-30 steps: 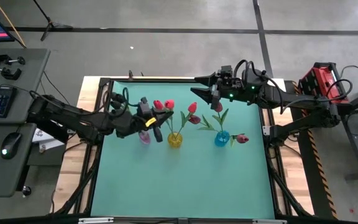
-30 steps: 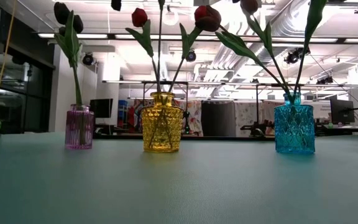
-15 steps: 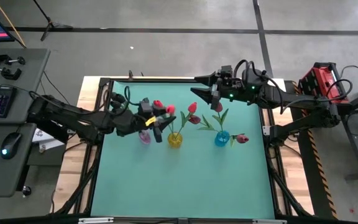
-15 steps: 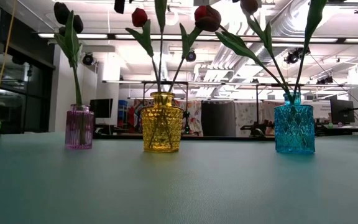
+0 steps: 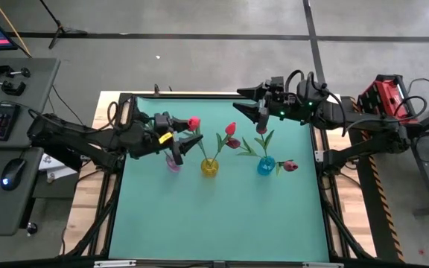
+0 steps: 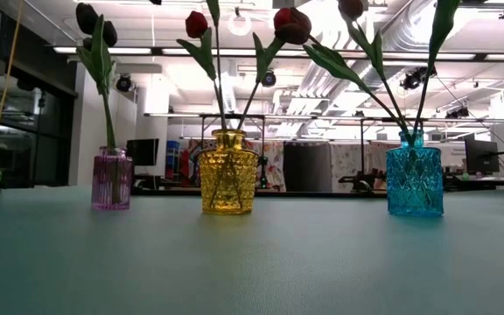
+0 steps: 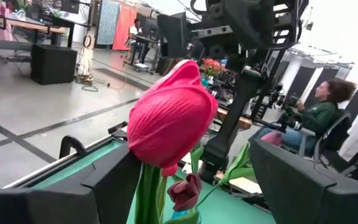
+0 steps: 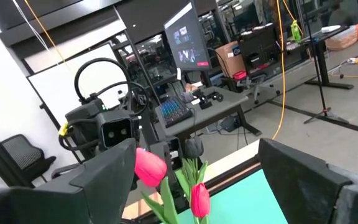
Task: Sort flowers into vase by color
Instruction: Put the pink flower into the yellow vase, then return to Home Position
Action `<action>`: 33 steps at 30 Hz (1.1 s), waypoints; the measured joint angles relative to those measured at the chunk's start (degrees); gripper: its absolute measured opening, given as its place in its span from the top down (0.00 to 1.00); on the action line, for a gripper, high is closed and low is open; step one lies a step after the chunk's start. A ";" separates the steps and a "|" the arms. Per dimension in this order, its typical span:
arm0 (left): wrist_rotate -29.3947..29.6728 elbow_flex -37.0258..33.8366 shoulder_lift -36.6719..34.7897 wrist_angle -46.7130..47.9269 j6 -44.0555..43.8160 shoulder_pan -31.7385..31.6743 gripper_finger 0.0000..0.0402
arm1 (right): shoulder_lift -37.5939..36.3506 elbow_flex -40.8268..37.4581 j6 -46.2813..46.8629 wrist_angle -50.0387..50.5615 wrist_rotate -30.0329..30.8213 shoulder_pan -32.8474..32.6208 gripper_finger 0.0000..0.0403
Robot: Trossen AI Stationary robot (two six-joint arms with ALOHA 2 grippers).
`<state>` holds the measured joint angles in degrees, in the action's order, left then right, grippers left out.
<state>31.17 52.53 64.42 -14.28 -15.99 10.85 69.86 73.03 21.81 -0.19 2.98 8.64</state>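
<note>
Three glass vases stand in a row on the green table: a purple vase (image 6: 112,179) with dark tulips (image 6: 87,17), a yellow vase (image 6: 228,172) with red tulips (image 6: 197,24), and a blue vase (image 6: 414,175) with maroon tulips (image 5: 261,128). My left gripper (image 5: 191,143) hovers open between the purple and yellow vases. A red-pink tulip head (image 7: 173,118) rises between its fingers, its stem (image 7: 146,199) close to one finger. My right gripper (image 5: 252,113) hangs open above the table's far side, behind the yellow and blue vases.
One maroon tulip head (image 5: 289,165) hangs over the blue vase's right side. The near half of the green table (image 5: 222,223) carries nothing. A desk with keyboard and mouse (image 5: 10,175) stands left of the table, and a person sits in the room beyond.
My left gripper has opened and let go of the red-pink tulip's stem, then drawn back a little toward the table's left edge. The released tulip stays in the yellow vase, its stem now leaning slightly more toward the purple vase.
</note>
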 joint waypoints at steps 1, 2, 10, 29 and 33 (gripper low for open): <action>-0.31 0.00 -0.05 0.36 -0.42 -0.01 0.29 | -0.02 0.01 -0.02 -0.08 0.04 0.00 0.19; -0.96 0.02 0.01 0.94 -0.47 -0.04 0.29 | -0.04 0.01 -0.02 -0.06 0.06 0.00 0.19; -5.80 -0.02 4.64 3.36 -3.89 -0.04 0.29 | -0.04 -0.01 0.17 -0.04 0.17 0.00 0.19; -11.19 2.27 5.12 24.52 -9.20 0.20 0.29 | -0.06 0.01 0.23 -0.08 0.23 0.00 0.19; -13.77 4.33 5.12 32.36 -9.52 0.20 0.29 | -0.06 0.01 0.22 -0.06 0.22 0.00 0.19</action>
<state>17.39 56.86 69.54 18.08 -25.50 11.05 69.80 73.03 22.02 -0.25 3.21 8.64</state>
